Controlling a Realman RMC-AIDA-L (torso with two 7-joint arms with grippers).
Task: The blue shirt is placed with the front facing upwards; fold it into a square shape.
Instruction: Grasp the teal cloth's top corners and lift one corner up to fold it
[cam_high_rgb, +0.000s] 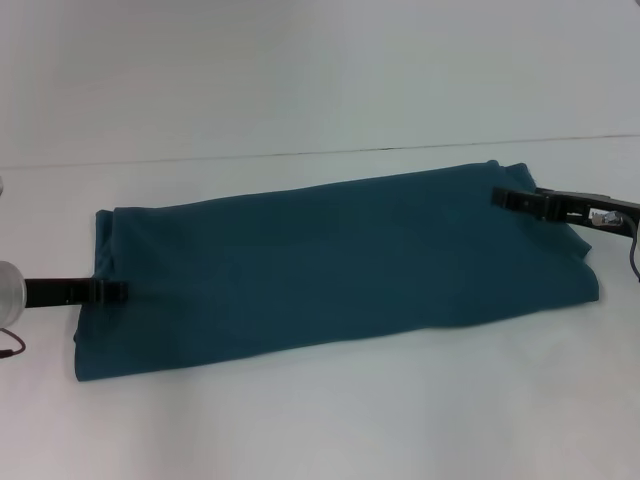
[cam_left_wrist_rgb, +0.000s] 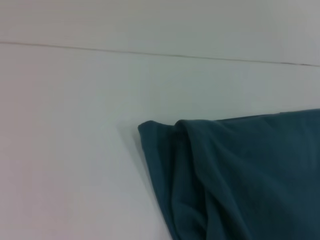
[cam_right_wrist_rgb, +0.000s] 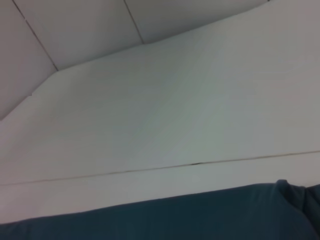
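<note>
The blue shirt (cam_high_rgb: 340, 260) lies on the white table as one long folded band running from left to right, plain side up, with no lettering showing. My left gripper (cam_high_rgb: 112, 291) sits low at the band's left end, its tip over the cloth edge. My right gripper (cam_high_rgb: 508, 197) rests at the far right corner of the band, reaching in from the right. The left wrist view shows a bunched, folded corner of the shirt (cam_left_wrist_rgb: 235, 175). Only a strip of the shirt's edge (cam_right_wrist_rgb: 175, 217) appears in the right wrist view.
The white table (cam_high_rgb: 330, 420) extends in front of and behind the shirt. A thin seam line (cam_high_rgb: 300, 153) crosses the surface behind it. A cable (cam_high_rgb: 632, 262) hangs from the right arm near the shirt's right end.
</note>
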